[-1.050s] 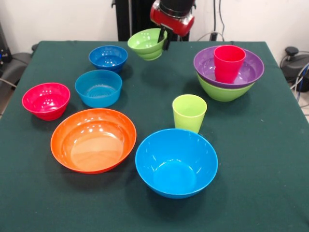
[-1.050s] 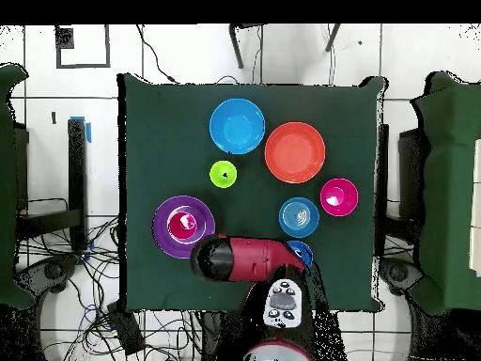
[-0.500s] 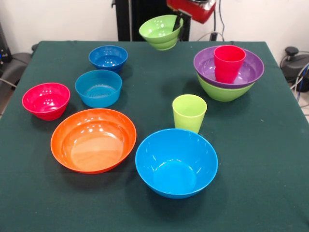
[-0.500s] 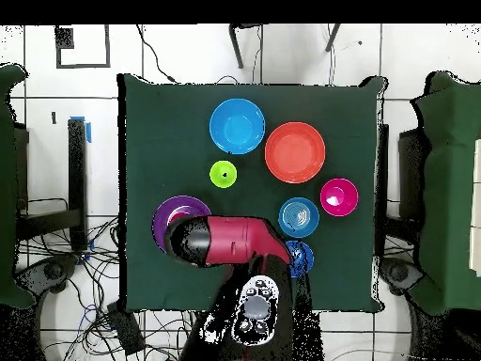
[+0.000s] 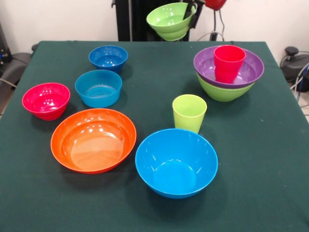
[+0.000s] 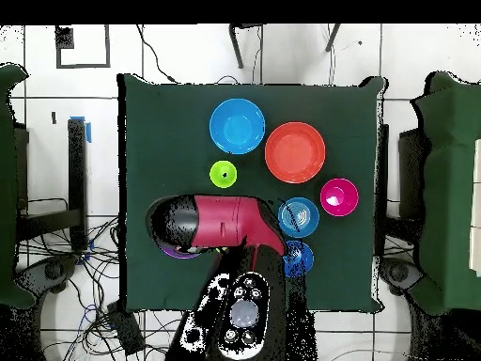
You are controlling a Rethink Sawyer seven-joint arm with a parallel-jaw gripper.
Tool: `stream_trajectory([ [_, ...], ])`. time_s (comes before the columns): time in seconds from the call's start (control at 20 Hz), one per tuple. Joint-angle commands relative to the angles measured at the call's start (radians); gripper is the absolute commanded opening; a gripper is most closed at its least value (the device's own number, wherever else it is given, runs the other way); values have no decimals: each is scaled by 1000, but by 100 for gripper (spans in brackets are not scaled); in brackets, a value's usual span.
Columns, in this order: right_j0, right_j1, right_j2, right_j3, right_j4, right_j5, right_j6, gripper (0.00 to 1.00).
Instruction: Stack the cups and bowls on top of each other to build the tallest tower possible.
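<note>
A: Where is the small lime-green plastic bowl [image 5: 171, 21]?

B: In the air, tilted, up and left of the tower [image 5: 229, 72], pinched at its rim by the hand [image 5: 193, 14].

A: And that tower?

B: A large lime-green bowl, a wide purple bowl and a red tumbler, nested on the dark green desk [image 5: 270, 159]. The lime-green plastic tumbler [image 5: 189, 113] stands nearer, left of it.

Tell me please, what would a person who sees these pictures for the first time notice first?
First, the small lime-green plastic bowl held in the air by the robot's tool, above the far edge of the green table. Next, the stack at the far right: a red plastic cup inside a wide purple bowl nested in a large lime-green bowl. In front, the large orange bowl and large light blue bowl lie side by side.
</note>
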Motion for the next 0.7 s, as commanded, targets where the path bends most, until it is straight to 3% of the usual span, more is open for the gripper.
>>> stream_trajectory([
  [0.05,37,29,43,-91,41,60,176,0],
  [0.4,49,39,91,-66,113,1,155,0],
  [0.7,93,58,84,-96,133,-4,159,0],
])
